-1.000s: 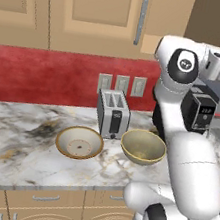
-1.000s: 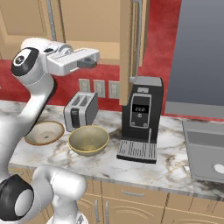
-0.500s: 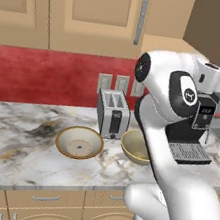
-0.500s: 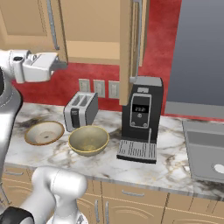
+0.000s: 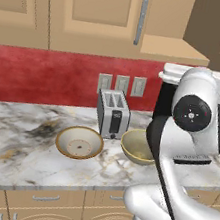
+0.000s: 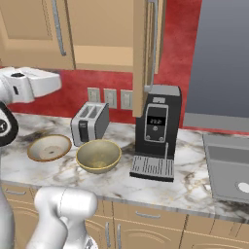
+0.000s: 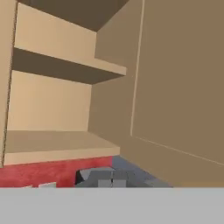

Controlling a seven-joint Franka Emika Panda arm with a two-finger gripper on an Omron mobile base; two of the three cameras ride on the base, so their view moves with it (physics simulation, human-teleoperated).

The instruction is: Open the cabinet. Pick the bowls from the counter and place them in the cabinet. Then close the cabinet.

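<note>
Marble bench [image 5: 15, 142] holds both bowls [image 5: 80, 142] beside the toaster [image 5: 113, 113]; cabinet [image 6: 144, 58] door's swung out, so we're heading down, fingers shut and empty.

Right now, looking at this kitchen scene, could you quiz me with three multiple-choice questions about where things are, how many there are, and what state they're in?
1. Where does the toaster stand?
A. On the counter behind the two bowls
B. Inside the cabinet
C. In the sink

2. How many bowls are on the counter?
A. One
B. Two
C. Four

3. What state is the cabinet in?
A. Both doors shut
B. Right door swung open
C. Doors removed

Answers: 1 A, it sits by the red wall behind the tan-rimmed bowl and the olive-yellow bowl. 2 B, just those two show. 3 B, the right door stands edge-on, and the hand view shows bare shelves.
</note>
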